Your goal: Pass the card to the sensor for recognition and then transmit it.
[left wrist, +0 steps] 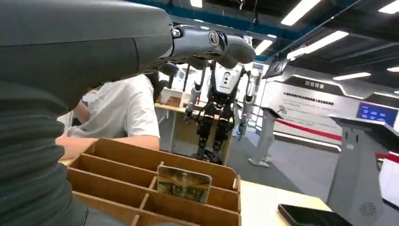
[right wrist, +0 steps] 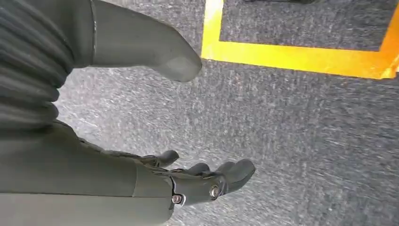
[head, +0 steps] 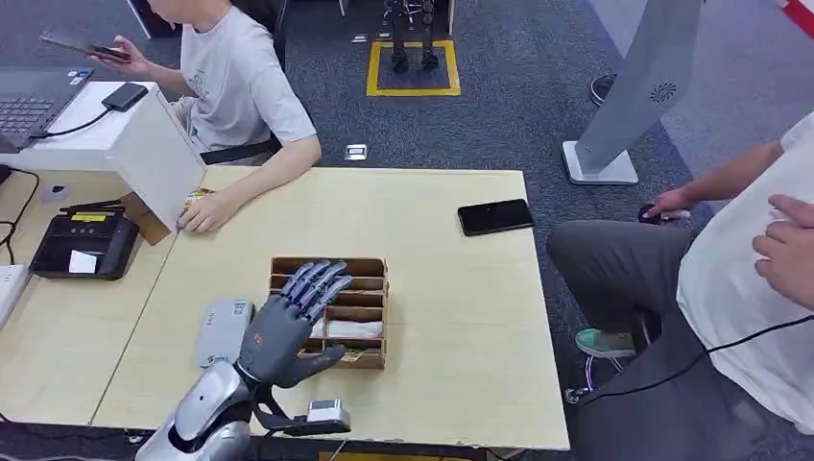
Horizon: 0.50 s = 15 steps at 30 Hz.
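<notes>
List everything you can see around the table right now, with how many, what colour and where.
Table: one, light wood, in front of the robot.
Divided box: one, brown wood, table centre.
Card: one, patterned, upright in a box slot.
Grey device: one, flat beside the box.
Phone: one, black, far right of the table.
Card terminal: one, black, on the left table.
Laptop: one, dark, on a white stand.
People: two seated, one across the table, one at right.
Left hand: grey, fingers apart above the box, holding nothing.
Right hand: grey, hanging over the carpet, holding nothing.
</notes>
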### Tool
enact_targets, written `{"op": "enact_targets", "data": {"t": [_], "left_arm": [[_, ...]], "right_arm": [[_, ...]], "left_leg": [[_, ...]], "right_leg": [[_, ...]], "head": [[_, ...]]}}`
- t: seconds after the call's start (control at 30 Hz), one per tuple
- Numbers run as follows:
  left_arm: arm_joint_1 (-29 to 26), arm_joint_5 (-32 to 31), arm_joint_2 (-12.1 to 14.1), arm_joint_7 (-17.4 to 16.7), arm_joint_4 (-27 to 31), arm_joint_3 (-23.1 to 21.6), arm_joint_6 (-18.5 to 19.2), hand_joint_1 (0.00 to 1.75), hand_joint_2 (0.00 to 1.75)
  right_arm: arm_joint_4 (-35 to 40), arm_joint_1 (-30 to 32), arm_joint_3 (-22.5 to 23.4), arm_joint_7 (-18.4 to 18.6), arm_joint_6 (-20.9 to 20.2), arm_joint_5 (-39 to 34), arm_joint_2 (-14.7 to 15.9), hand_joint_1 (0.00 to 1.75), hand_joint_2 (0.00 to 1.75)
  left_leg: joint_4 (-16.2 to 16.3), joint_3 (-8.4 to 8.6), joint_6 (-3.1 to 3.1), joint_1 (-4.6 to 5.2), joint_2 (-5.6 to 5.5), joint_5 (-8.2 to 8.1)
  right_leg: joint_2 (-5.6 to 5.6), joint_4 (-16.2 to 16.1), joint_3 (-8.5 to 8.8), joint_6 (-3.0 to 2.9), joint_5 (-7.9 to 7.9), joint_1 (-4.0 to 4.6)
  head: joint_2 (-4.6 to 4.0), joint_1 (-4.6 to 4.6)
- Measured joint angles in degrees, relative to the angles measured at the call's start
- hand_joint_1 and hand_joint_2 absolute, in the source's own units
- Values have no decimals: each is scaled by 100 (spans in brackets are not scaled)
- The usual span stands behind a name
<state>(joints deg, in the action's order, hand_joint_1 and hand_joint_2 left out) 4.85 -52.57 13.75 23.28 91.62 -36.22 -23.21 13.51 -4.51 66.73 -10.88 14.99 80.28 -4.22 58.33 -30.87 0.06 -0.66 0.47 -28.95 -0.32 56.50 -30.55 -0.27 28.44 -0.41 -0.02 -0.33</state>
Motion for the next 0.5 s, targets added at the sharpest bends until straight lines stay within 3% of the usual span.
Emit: {"op": "enact_targets", "data": {"t": [0.3,0.5], "left_arm": [[-108,503,98,203,20,-83,48,0,175],[-200,262,212,59,17,-83,-26,0,175]], "right_arm": [[0,-1,2,-173,22,-24,0,0,175],[0,3,2,-160,20,-20,0,0,175]], "left_leg": [[0,-1,0,1,-2,0],[0,-2,0,1,-2,0]], "right_leg": [[-2,0,2,0,0,-1],[-2,0,1,0,0,0]], "head": [[0,2],[0,2]]}}
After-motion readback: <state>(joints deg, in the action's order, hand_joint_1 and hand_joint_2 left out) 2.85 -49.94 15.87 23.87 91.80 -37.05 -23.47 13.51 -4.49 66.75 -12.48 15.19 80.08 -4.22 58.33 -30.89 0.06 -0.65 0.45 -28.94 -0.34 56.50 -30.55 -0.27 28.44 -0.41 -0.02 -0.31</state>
